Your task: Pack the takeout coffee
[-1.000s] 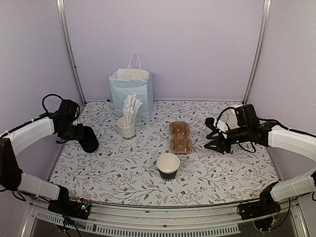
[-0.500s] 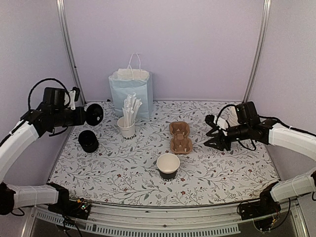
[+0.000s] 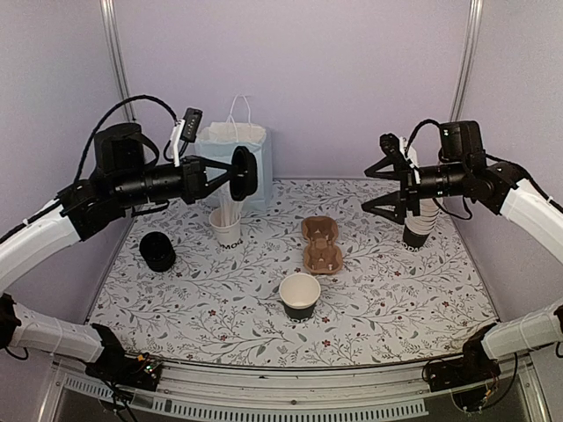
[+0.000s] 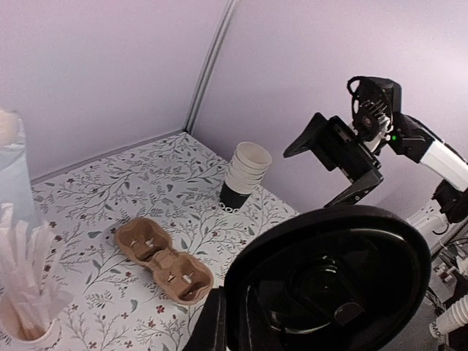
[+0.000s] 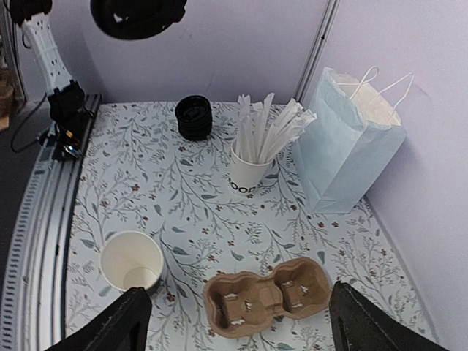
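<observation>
Left tool (image 3: 234, 175) clamps lid (image 3: 246, 170) aloft — right tool (image 3: 387, 185) spread wide.

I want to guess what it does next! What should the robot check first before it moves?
1. The left pincer grips the black lid: ok.
2. The lid sits over the open cup: not ok, it is up high and off to the left.
3. The open cup stands upright: ok.
4. The carrier holes are empty: ok.
5. The right pincer is open and empty: ok.
</observation>
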Available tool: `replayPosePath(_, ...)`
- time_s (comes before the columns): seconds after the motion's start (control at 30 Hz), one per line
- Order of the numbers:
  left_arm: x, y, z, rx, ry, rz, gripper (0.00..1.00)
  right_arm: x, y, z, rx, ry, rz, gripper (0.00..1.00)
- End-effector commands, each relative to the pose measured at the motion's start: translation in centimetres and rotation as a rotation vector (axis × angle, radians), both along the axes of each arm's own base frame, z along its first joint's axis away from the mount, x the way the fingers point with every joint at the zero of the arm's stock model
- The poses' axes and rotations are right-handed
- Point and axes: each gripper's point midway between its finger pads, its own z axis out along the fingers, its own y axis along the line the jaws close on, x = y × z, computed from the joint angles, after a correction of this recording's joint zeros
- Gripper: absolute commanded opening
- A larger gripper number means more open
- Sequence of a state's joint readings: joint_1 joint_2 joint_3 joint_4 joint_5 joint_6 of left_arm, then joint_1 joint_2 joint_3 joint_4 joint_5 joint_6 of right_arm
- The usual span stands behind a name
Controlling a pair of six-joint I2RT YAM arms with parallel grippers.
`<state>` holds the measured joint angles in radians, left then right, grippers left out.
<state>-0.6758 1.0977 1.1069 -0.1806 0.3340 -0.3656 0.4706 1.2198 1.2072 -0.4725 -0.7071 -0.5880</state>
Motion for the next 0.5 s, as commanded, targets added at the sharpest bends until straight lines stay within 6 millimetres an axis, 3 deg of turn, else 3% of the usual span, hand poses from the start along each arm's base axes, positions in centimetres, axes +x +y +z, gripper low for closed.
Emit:
replayPosePath(0.0, -1.9, -5.0, 2.6, -0.088, -0.046, -0.150, 0.01, -1.9, 1.1, 1.6, 0.049, 0.135, 0.122, 0.98)
replayPosePath(0.23, -3.6, -10.5, 2.3, -0.197, -0.005, -0.292, 0.01, -4.0, 2.5, 4.3, 0.110, 0.138, 0.218, 0.99)
replayPosePath(0.47, -4.7, -13.3, 2.3, -0.311, 0.050, -0.420, 0.03, -6.7, 4.9, 6.5, 0.127, 0.129, 0.325, 0.99)
